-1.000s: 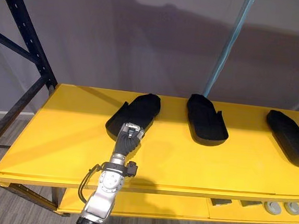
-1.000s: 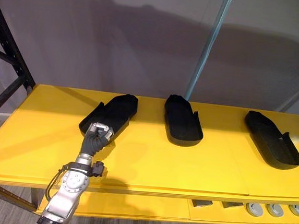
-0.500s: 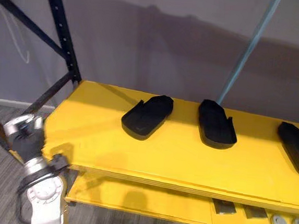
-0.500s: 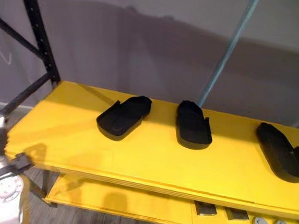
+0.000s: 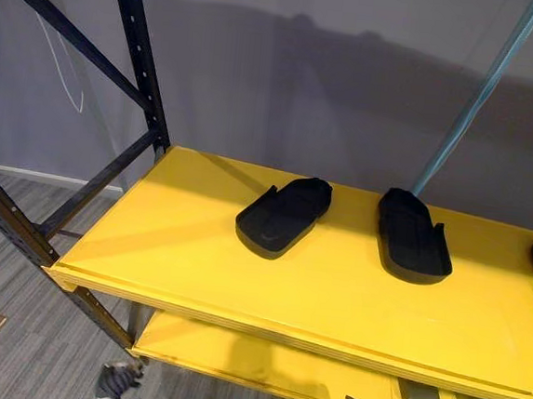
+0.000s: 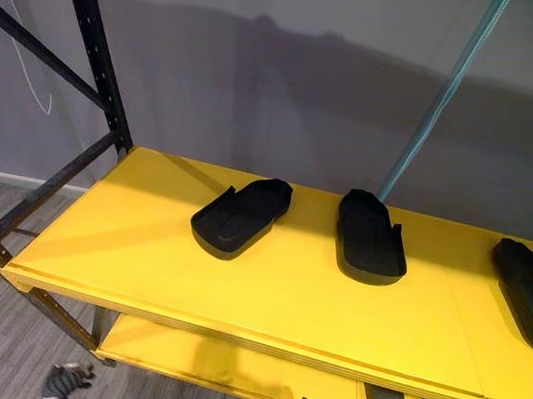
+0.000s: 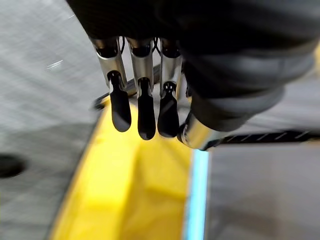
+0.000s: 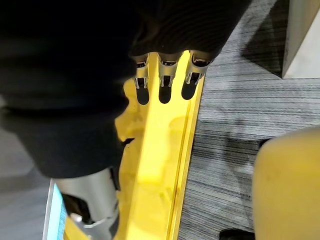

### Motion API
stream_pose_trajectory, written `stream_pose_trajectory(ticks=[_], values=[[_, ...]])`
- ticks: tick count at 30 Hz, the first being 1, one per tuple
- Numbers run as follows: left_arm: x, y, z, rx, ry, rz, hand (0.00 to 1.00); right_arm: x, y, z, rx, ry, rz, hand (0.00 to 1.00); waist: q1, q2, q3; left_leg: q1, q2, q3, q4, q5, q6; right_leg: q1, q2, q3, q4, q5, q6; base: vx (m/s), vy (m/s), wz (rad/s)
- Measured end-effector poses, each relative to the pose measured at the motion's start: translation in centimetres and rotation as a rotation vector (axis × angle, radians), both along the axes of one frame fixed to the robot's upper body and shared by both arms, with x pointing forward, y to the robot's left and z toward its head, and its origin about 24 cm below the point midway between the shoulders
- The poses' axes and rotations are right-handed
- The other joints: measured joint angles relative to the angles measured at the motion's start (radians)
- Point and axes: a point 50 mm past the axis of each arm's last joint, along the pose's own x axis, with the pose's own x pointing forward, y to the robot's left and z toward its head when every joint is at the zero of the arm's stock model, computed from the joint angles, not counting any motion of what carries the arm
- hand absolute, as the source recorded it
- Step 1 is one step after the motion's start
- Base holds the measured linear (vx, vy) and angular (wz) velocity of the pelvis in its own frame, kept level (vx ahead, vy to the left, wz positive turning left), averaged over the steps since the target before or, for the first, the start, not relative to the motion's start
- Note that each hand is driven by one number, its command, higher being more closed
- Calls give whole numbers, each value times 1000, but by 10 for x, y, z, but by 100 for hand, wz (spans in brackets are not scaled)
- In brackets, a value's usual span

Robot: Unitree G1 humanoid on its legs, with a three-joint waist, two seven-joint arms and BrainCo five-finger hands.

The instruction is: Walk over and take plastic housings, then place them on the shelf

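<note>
Both of the robot's hands hang empty below the front edge of the yellow shelf (image 5: 188, 239). The left hand (image 7: 146, 95) has its fingers straight and slack, and the right hand (image 8: 165, 70) is loosely open over the lower tier (image 5: 234, 360). Three black housings lie on the top board: the left housing (image 5: 283, 218), the middle housing (image 5: 414, 236) just to its right, and the right housing (image 6: 527, 292) well apart at the far right edge.

The likely hazard is the board's lip. A hand raised from this low could strike its underside or front edge. On the left, the dark post (image 5: 140, 48) and its diagonal braces stand close enough to snag an arm.

The housings could also cause trouble. Each is a shallow, shoe-shaped shell of matte black plastic, rounded at one end, with thin raised side walls. The board looks smooth and faintly glossy, so a careless push would probably send a shell skating instead of seating it. A pinch on one thin wall could tip it.

The post is perforated steel. The floor (image 5: 11, 345) is grey wood-grain planking.
</note>
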Motion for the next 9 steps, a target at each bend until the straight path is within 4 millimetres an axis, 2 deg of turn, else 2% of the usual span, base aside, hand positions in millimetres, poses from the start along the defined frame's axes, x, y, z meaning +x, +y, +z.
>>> stream_pose_trajectory(ticks=[4,9], values=[[-7,-13,-17,-31,98,-45,0,3,-2,-2,-3,16,4,0,-2,2,15,6,-3,3,0,-2,-3,6,0,2,-7,-1,-1,1,-2,-1],[-8,-20,-25,-21,164,-119,0,7,-5,-3,-7,23,-8,0,-7,8,27,11,-3,9,0,-10,-6,6,1,20,-11,-1,-2,-4,-9,-7]])
